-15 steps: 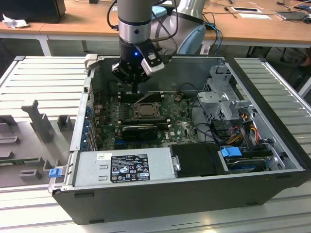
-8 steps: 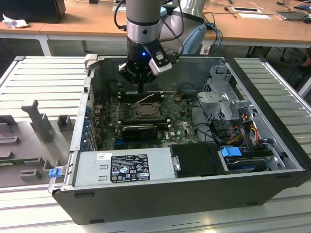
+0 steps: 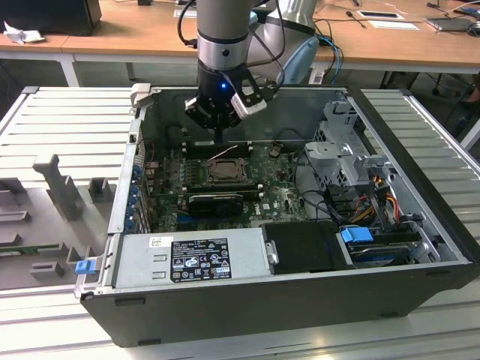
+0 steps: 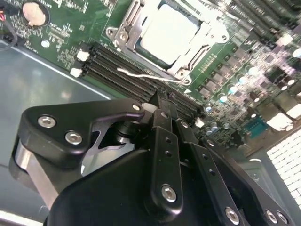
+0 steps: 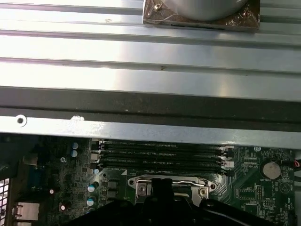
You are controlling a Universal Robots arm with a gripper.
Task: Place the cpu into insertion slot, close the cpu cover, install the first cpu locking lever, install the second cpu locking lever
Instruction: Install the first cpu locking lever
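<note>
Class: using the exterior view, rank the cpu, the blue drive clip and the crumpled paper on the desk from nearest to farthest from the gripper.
1. The cpu, in its socket just below the gripper.
2. The blue drive clip, toward the exterior view's right, near the case's front.
3. The crumpled paper, on the desk, far to the exterior view's left.

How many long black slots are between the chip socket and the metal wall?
4 memory slots, side by side, between the insertion slot and the case wall; others may be hidden.
</note>
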